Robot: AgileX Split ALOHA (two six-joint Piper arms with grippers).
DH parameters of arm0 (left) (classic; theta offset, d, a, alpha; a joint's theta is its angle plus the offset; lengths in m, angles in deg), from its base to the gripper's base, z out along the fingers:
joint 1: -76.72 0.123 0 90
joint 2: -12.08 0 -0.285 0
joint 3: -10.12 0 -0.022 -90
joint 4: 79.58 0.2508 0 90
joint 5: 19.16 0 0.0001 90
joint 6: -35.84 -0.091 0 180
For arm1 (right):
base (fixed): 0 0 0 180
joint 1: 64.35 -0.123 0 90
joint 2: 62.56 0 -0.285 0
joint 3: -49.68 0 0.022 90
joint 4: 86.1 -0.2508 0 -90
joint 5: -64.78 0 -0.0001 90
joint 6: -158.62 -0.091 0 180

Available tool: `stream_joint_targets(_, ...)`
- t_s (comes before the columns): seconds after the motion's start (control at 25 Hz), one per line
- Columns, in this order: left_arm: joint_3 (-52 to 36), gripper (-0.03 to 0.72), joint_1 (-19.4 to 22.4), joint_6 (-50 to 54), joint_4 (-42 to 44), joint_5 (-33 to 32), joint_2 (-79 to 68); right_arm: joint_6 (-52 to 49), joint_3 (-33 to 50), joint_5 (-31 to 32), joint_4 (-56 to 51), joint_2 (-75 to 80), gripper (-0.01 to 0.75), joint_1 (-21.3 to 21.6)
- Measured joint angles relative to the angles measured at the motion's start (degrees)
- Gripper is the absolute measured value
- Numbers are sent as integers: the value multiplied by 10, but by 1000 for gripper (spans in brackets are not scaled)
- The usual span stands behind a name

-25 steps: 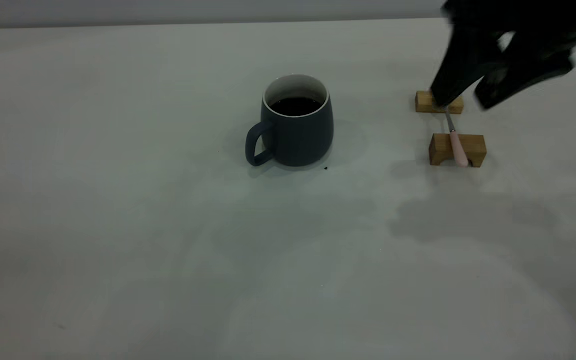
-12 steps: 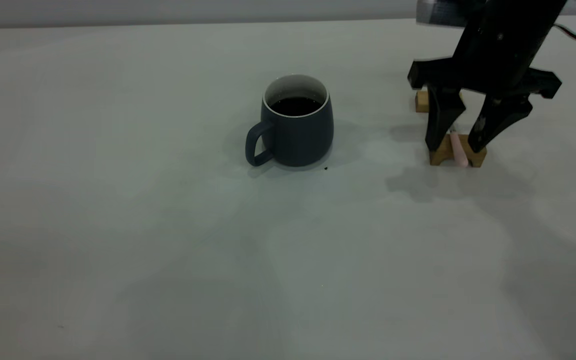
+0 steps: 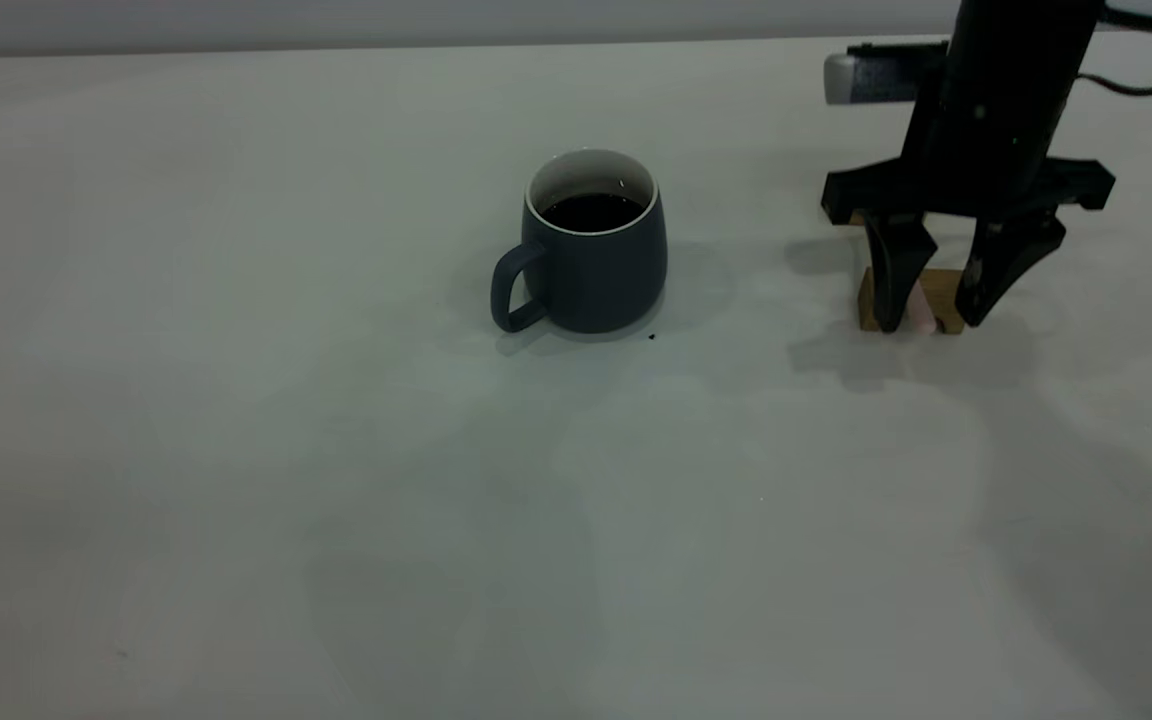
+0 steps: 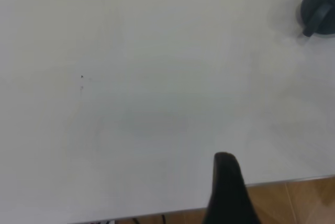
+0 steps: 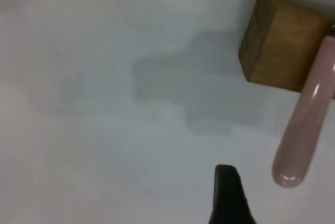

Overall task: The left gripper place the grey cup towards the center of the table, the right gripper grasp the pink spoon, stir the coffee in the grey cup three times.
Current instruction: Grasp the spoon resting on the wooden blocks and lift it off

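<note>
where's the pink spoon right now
In the exterior view the pink spoon lies at the right of the table, resting on a wooden block, between the open right gripper's fingers, right of the cup.

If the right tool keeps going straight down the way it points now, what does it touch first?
Probably the slim pink-handled spoon lying on the tan wooden block: the right tool hangs open with one finger on either side of them. Depth is unclear, so a fingertip may meet the pale grey table first.

Setting: robot test bench, likely a lab. Evidence: plain pale table [image 3: 236,450] bearing only staged props, black robot arm [image 3: 996,90] at 2 o'clock, blank grey wall [image 3: 336,20] at 12 o'clock.
</note>
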Motion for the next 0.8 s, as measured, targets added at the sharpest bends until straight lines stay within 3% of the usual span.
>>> stream_joint_targets(0.64,0,568,0,0,0,0,0,-8,0,-39,-12,26,535,3)
stream_joint_targets(0.8,0,568,0,0,0,0,0,-15,0,-40,-11,30,494,12)
